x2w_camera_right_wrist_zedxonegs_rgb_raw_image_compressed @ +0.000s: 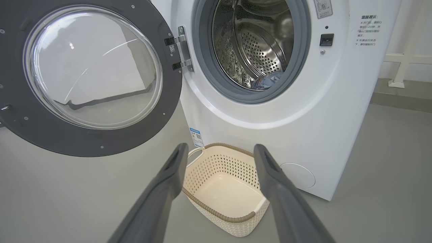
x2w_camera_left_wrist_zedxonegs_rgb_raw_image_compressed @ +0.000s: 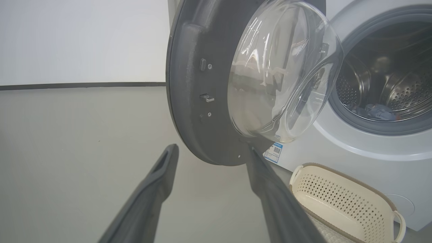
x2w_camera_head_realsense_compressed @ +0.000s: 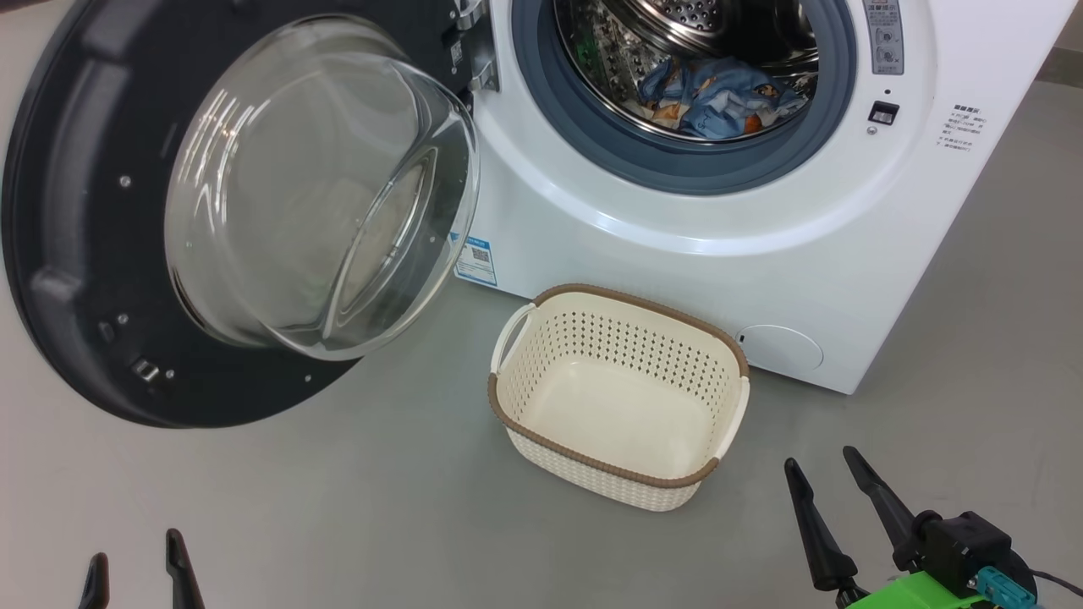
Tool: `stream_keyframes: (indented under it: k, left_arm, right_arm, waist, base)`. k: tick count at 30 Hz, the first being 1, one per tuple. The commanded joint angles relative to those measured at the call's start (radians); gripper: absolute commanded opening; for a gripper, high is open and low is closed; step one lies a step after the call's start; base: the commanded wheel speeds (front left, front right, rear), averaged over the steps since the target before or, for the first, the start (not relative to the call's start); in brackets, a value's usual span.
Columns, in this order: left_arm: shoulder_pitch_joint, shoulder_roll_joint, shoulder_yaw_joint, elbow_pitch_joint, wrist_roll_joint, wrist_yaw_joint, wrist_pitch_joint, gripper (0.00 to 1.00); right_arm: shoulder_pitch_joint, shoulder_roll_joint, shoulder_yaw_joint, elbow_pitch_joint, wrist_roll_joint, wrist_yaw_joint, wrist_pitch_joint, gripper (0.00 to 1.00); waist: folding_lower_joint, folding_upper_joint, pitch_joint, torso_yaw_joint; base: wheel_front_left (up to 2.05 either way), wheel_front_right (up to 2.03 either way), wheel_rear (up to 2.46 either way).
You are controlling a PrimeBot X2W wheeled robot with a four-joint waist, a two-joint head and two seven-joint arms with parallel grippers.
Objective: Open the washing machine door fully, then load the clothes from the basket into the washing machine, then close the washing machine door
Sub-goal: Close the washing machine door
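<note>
The washing machine (x2w_camera_head_realsense_compressed: pixel 761 254) stands with its door (x2w_camera_head_realsense_compressed: pixel 76 254) swung wide to the left, its glass bowl bulging toward me. Blue clothes (x2w_camera_head_realsense_compressed: pixel 719 97) with orange prints lie inside the steel drum. In front of the machine, the cream basket (x2w_camera_head_realsense_compressed: pixel 618 397) sits on the floor with nothing in it. My left gripper (x2w_camera_head_realsense_compressed: pixel 135 558) is open at the lower left, below the door. Low on the right, my right gripper (x2w_camera_head_realsense_compressed: pixel 821 469) is also open, beside the basket. From the right wrist view, the right gripper (x2w_camera_right_wrist_zedxonegs_rgb_raw_image_compressed: pixel 219 150) frames the basket (x2w_camera_right_wrist_zedxonegs_rgb_raw_image_compressed: pixel 222 189). The left gripper (x2w_camera_left_wrist_zedxonegs_rgb_raw_image_compressed: pixel 209 150) points at the door's (x2w_camera_left_wrist_zedxonegs_rgb_raw_image_compressed: pixel 189 101) lower rim.
Grey floor (x2w_camera_head_realsense_compressed: pixel 381 507) spreads around the basket and under the door. A blue sticker (x2w_camera_head_realsense_compressed: pixel 476 260) marks the machine's lower left front. A white wall with a dark baseboard (x2w_camera_left_wrist_zedxonegs_rgb_raw_image_compressed: pixel 81 85) runs behind the door. A white frame (x2w_camera_right_wrist_zedxonegs_rgb_raw_image_compressed: pixel 401 57) stands right of the machine.
</note>
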Motion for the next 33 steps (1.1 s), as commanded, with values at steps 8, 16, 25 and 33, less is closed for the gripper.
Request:
stream_keyframes:
  k: [8,16,25,33]
  left_arm:
    - [-0.006,0.006,0.033,-0.023,0.004,-0.003,-0.006,1.0]
    - [-0.002,0.006,0.033,-0.014,-0.007,-0.017,-0.006,0.0]
    - [-0.043,0.006,0.096,-0.054,-0.036,-0.051,-0.006,0.0]
    - [-0.132,0.023,0.2,-0.085,-0.007,-0.126,-0.006,0.0]
  right_arm:
    - [-0.017,-0.011,0.032,-0.02,-0.001,0.002,0.0,1.0]
    - [-0.013,-0.012,0.031,-0.022,0.0,0.002,0.0,1.0]
    - [-0.008,-0.01,0.023,-0.031,-0.001,0.002,0.004,1.0]
    - [-0.006,-0.006,0.02,-0.039,-0.001,0.002,0.007,1.0]
  waist:
    - [0.0,0.0,-0.006,-0.005]
    - [0.0,0.0,-0.01,-0.01]
    - [0.0,0.0,-0.005,-0.009]
    - [0.0,0.0,0.0,-0.009]
  base:
    - [0.0,0.0,0.0]
    - [0.0,0.0,0.0]
    - [0.0,0.0,0.0]
    - [0.0,0.0,0.0]
